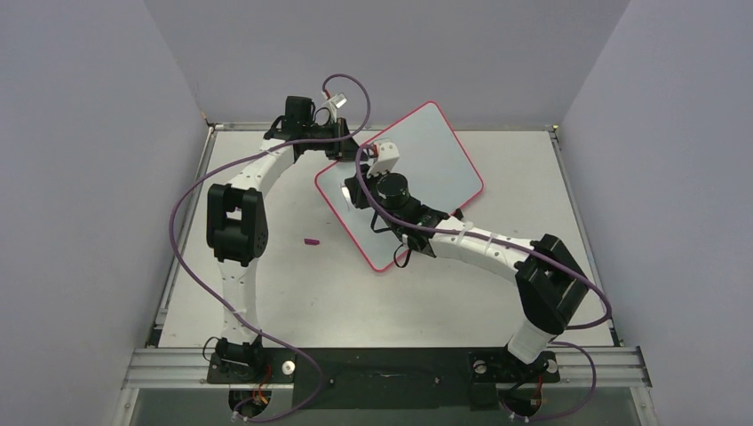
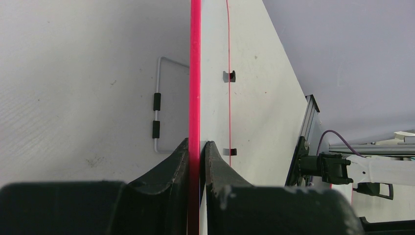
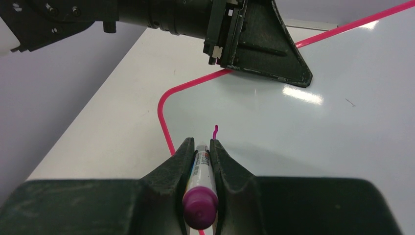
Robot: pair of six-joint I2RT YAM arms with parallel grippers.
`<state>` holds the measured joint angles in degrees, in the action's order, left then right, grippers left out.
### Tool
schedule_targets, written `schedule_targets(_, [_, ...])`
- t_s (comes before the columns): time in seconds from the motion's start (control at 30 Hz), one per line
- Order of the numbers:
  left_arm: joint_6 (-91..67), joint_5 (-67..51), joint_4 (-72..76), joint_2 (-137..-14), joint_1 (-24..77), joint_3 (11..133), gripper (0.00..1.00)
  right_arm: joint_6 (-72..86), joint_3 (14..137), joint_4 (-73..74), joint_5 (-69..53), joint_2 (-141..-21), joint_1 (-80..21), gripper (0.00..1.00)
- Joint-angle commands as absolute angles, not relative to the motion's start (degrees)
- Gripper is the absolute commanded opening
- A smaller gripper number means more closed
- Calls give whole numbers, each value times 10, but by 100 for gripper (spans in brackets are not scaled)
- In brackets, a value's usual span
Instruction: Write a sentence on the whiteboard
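Whiteboard [image 1: 439, 155] skewed on table [image 1: 266, 293], centre toward 12 o'clock. One short magenta stroke [image 3: 215, 131] near its rounded corner. Left end effector [image 2: 197, 145] pinching the board's pink frame, 10 o'clock edge. Right end effector [image 3: 200, 145] clamped on marker [image 3: 199, 183], pointing at the stroke. Small purple piece [image 1: 312, 240] on table, 8 o'clock of board.
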<state>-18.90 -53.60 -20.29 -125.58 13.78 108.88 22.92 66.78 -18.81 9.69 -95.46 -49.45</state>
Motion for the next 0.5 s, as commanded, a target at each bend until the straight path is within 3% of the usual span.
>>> schedule_targets(0.0, [-140, -500, -188, -1237, 155, 1076, 0, 225, 705, -202, 116, -971, -486, 0])
schedule_targets(0.47, [-142, -501, -183, -1236, 155, 1073, 0, 239, 725, -210, 113, -1006, -474, 0])
